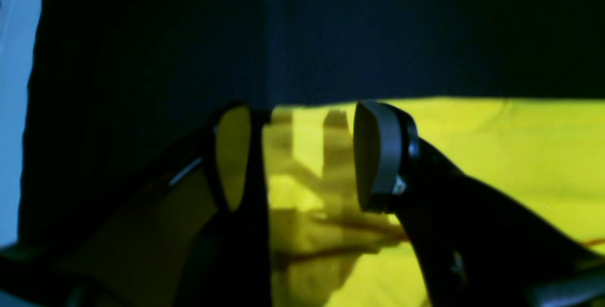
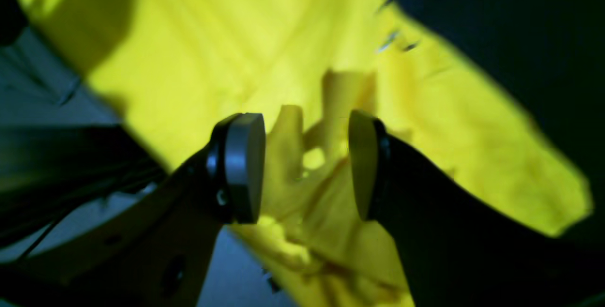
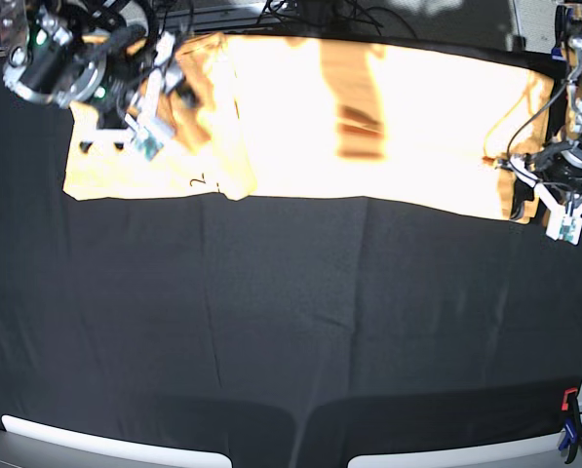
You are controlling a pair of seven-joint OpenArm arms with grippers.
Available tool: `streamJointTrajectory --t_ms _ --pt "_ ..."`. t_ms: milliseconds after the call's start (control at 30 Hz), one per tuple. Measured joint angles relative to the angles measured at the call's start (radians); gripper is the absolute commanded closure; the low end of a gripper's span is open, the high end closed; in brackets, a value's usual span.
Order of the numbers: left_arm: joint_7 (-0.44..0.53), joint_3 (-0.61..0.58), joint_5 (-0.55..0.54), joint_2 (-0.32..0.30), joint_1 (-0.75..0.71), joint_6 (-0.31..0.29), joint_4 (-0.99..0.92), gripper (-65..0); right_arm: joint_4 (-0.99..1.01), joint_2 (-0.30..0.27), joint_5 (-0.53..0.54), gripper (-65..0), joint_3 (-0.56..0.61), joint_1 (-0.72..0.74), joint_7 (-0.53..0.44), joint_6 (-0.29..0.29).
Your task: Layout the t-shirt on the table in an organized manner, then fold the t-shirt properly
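The t-shirt lies stretched in a long pale yellow-orange band along the far side of the black table. Its left end is bunched and folded over. My right gripper hovers open over that rumpled cloth, at the far left in the base view. The grey pads stand apart with nothing pinched between them. My left gripper is open just above the shirt's other end, beside its edge at the right in the base view. Thin dark lines cross the cloth below it.
Cables and the arm bases crowd the far edge behind the shirt. A red and blue clamp grips the table's near right corner. The black cloth runs wide in front of the shirt. White strips border the near edge.
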State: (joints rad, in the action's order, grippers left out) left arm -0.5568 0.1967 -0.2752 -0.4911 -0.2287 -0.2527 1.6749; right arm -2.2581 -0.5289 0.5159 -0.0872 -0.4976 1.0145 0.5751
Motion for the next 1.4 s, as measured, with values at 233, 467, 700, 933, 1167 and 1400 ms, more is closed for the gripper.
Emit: streamJointTrajectory --t_ms 233,467,700,933,1167,1400 --pt "-0.008 0.000 -0.045 -0.046 -0.015 0.040 -0.155 -32.1 0.058 0.000 0.003 -28.1 -0.045 0.047 -0.001 -0.008" --pt "-0.005 0.045 -0.196 -0.058 -0.012 -0.099 -0.277 -32.0 0.208 0.000 0.001 -28.1 -0.066 0.097 -0.005 -0.012" --pt "-0.103 0.053 -0.306 -0.068 0.000 -0.262 -0.318 -28.7 0.243 0.000 0.004 -28.1 -0.065 0.118 -0.040 -0.011" --pt "-0.174 0.053 -0.396 -0.068 0.000 -0.336 -0.318 -23.0 0.243 0.000 0.004 -28.1 -0.065 0.118 -0.065 -0.011" --pt "-0.185 0.053 -0.406 -0.069 -0.001 -0.332 -0.320 0.0 0.243 0.000 0.003 -28.1 -0.065 0.118 -0.080 -0.011" --pt "-0.099 0.140 -0.237 -0.066 -0.004 -0.085 -0.320 0.0 0.249 0.003 0.003 -28.1 -0.065 0.166 -0.121 -0.011"
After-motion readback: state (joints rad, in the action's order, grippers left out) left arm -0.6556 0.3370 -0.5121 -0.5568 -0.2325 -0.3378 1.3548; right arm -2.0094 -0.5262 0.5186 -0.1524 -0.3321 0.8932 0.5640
